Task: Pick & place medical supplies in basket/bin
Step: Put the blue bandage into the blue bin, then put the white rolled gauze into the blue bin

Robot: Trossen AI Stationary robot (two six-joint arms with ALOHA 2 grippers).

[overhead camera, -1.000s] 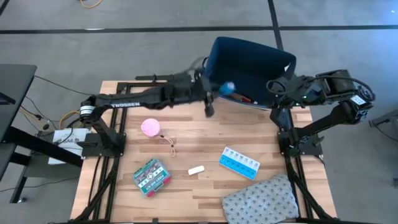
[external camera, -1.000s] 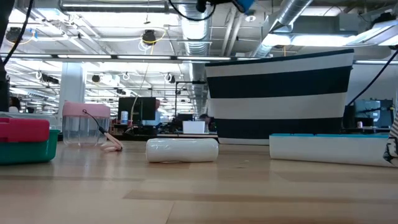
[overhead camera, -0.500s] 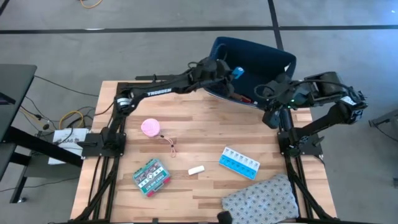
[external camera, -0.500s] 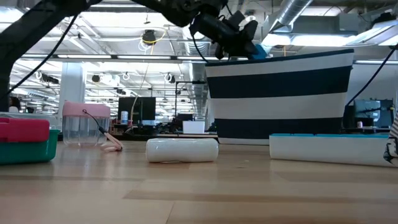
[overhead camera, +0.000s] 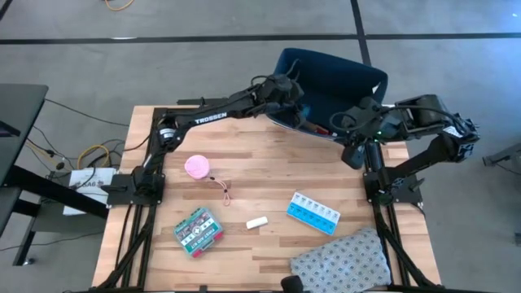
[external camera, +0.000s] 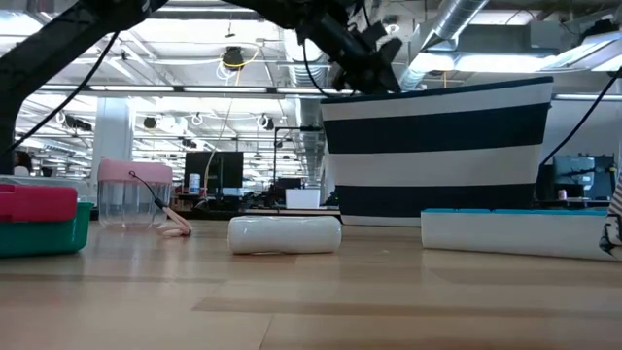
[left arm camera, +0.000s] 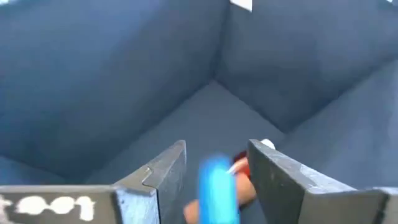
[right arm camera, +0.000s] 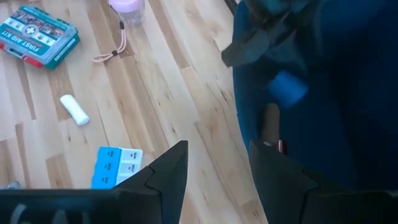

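A: Legible text?
B: "FIRST AID KIT" on the green-red flat box [right arm camera: 38, 35]; "TROSSEN" on the left arm.
A: Tub contents?
B: The left gripper [left arm camera: 216, 167], fingers apart, is over the navy tub [overhead camera: 354, 77]; the blue cube [left arm camera: 217, 190] sits between them, blurred. The right gripper [right arm camera: 216, 163] is parted, beside the tub.

"TROSSEN" in white along the left arm [overhead camera: 213, 117], "FIRST AID KIT" on the green-red flat box [right arm camera: 38, 35] (right wrist view)

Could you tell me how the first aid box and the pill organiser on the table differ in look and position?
The first aid box is green with a green and white label and red latches; the pill organiser is light blue with a row of white lids. The first aid box is squarish and lies nearer the left arm's side; the pill organiser is long and narrow, nearer the right arm's side. Both lie flat on the table, outside the bin.
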